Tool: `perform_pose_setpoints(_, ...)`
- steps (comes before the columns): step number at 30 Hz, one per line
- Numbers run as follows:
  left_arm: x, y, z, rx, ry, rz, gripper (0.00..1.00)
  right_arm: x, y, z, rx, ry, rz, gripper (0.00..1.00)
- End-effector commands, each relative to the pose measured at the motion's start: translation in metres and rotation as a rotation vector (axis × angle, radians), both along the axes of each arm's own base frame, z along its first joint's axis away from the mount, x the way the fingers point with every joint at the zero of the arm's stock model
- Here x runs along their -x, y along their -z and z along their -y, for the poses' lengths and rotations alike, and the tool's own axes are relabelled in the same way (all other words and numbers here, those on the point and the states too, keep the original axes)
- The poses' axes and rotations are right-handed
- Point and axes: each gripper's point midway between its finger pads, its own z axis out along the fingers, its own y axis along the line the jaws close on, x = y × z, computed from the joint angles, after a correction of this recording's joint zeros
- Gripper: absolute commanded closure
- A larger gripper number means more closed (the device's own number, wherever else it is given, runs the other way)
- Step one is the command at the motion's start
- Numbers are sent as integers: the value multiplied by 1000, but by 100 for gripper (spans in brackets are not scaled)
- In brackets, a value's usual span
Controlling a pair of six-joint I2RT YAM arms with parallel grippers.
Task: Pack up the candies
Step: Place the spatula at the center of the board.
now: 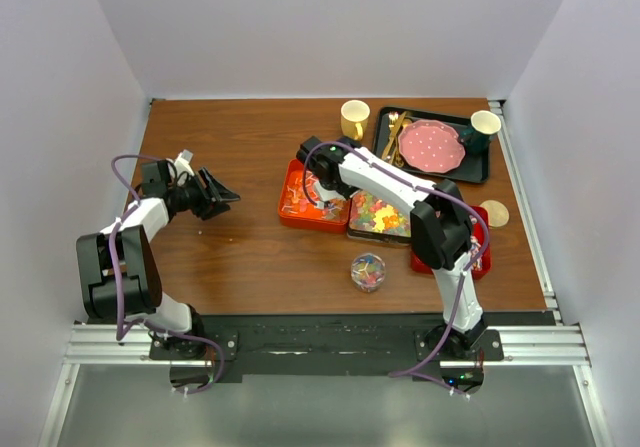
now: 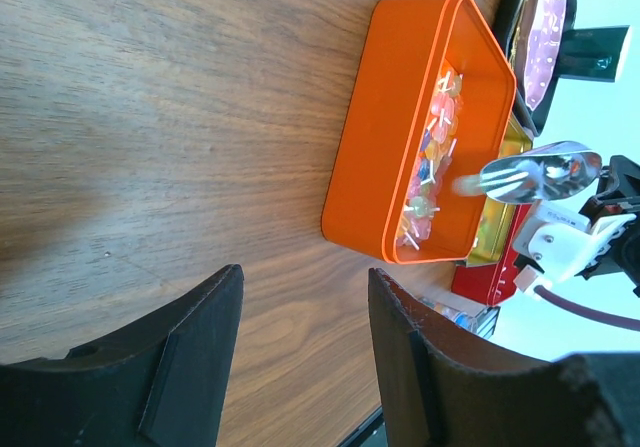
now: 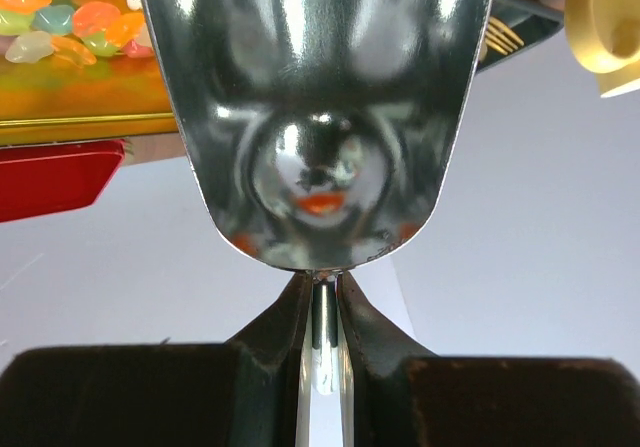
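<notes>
We saw right pincer (image 3: 322, 302) clamped on scoop (image 3: 318, 117) over tray (image 2: 370, 137), tipping out candies (image 2: 437, 132); left pincer (image 2: 305, 279) agape, 9 o'clock.

Yellow mug (image 1: 354, 119) beside black tray (image 1: 462, 174) (pink dotted plate (image 1: 431, 146), gold cutlery (image 1: 393, 135) on it).

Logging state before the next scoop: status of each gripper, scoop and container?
left gripper: open, empty
right gripper: shut on scoop
scoop: gripped, candies sliding off
orange tray: lidless, candies inside
gold tin: lidless, gummies inside
clear container: candies inside
</notes>
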Motion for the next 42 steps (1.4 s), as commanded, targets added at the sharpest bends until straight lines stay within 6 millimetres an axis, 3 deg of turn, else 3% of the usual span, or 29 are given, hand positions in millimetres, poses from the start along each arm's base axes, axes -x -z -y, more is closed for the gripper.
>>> perform_pose_setpoints(1,-8,-9,0,-1,-1,50,42,2,-22,12,53,20,43,100)
perform_pose_setpoints(5,-9,-9,-1,-2,2,44,42,12,-18,22,-131,183,37,100)
perform_pose_setpoints(6,-10,-9,-1,-3,1,47,42,14,-17,24,-316,330,48,100)
perform_pose_setpoints(8,-9,-8,-1,-4,2,44,42,26,-13,39,-442,514,3,100)
perform_pose_setpoints(9,-8,-8,-1,-5,1,44,42,27,-11,62,-535,690,40,100)
perform_pose_setpoints(10,-7,-6,-1,-4,1,39,42,34,-3,60,-644,775,-8,100)
perform_pose_setpoints(11,-7,-5,0,-3,5,37,42,35,-12,83,-724,874,26,100)
perform_pose_setpoints(12,-7,-4,-1,-3,4,32,42,47,2,93,-740,970,15,100)
perform_pose_setpoints(13,-7,-3,1,-2,9,32,42,50,6,95,-785,1011,0,100)
perform_pose_setpoints(15,-7,-3,1,0,13,33,42,58,7,120,-824,1116,11,100)
perform_pose_setpoints(20,-10,-8,10,-19,67,77,42,57,3,169,-955,1302,101,100)
perform_pose_setpoints(23,-9,-8,17,-39,113,95,42,60,7,187,-967,1347,153,100)
perform_pose_setpoints(26,-8,-11,26,-62,168,132,43,63,17,186,-983,1339,121,100)
perform_pose_setpoints(31,-7,-18,25,-94,193,181,50,60,6,126,-1103,1093,-52,100)
perform_pose_setpoints(32,-7,-20,23,-103,190,184,50,67,1,98,-1090,974,-80,100)
perform_pose_setpoints(33,-12,-22,17,-129,172,188,50,68,-3,83,-1081,878,-92,100)
perform_pose_setpoints(34,-16,-23,9,-139,147,186,48,68,-6,66,-1092,798,-96,100)
perform_pose_setpoints(35,-18,-22,3,-141,127,175,46,80,-9,34,-1082,688,-136,100)
perform_pose_setpoints(37,-30,-32,-19,-143,54,180,44,90,-6,4,-1062,598,-183,100)
perform_pose_setpoints(38,-34,-39,-29,-132,27,187,37,98,-8,-23,-1067,539,-226,100)
perform_pose_setpoints(39,-41,-54,-38,-114,11,220,32,101,5,-37,-1046,560,-270,100)
perform_pose_setpoints(40,-45,-61,-62,-116,-63,218,29,106,9,-49,-1041,562,-301,100)
perform_pose_setpoints(41,-44,-66,-73,-120,-95,210,25,110,5,-72,-1057,523,-324,100)
perform_pose_setpoints(42,-48,-78,-85,-133,-120,232,25,110,22,-86,-1028,542,-352,100)
